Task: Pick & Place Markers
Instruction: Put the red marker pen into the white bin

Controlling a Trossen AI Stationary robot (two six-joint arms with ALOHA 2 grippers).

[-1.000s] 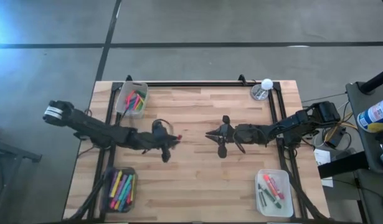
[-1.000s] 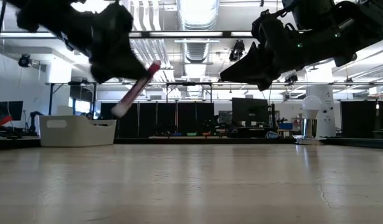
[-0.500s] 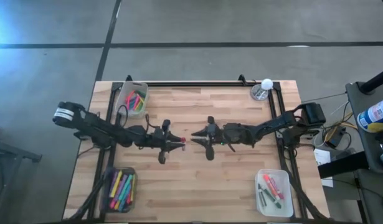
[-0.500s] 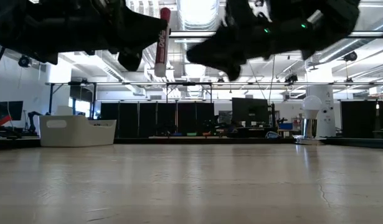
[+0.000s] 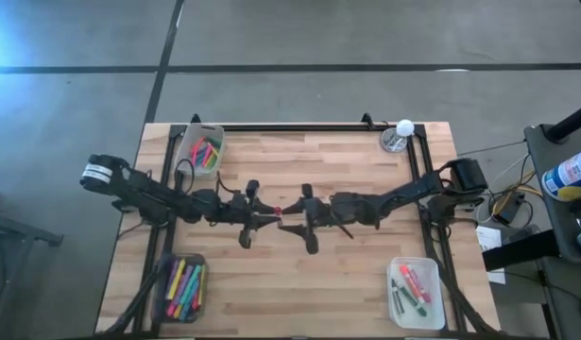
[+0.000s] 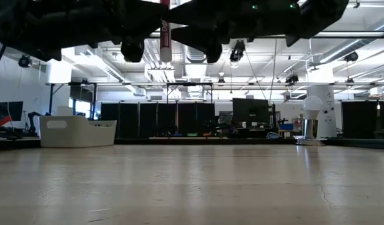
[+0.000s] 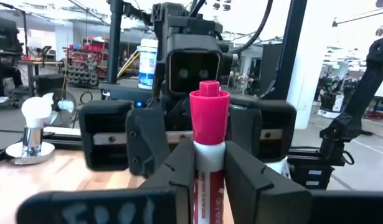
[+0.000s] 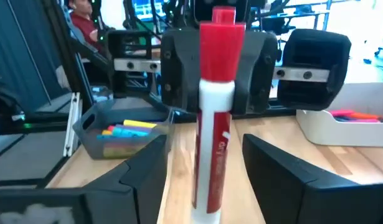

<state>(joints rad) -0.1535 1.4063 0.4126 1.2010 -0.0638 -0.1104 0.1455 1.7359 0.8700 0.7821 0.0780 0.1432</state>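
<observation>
One marker (image 7: 210, 143), white-bodied with a red cap on top, stands upright high over the table's middle (image 5: 278, 212). My left gripper (image 5: 269, 215) reaches in from the table's left and is shut on it. My right gripper (image 5: 290, 217) faces it from the table's right and is open. Its two fingers (image 8: 144, 171) stand on either side of the marker's lower body with a gap on each side. In the low view both grippers hang at the top, with the marker (image 6: 165, 39) between them. My left gripper pinches the marker's white body just below the red cap (image 7: 208, 163) between its two fingers (image 7: 182, 169). The fingers come level from the table's left and lie across the marker. The marker stands upright, cap up, lifted well clear of the table.
A white bin (image 5: 202, 149) with markers stands at the far left. A grey bin (image 5: 183, 286) with several coloured markers sits near left, and a white bin (image 5: 415, 291) with markers near right. A round white bulb on a metal base (image 5: 396, 137) stands at the far right.
My left gripper has risen, gone a little toward the table's right and turned, so the marker went from slanting to upright with its cap up. My right gripper has gone toward the table's left until its fingers stand around the marker.
</observation>
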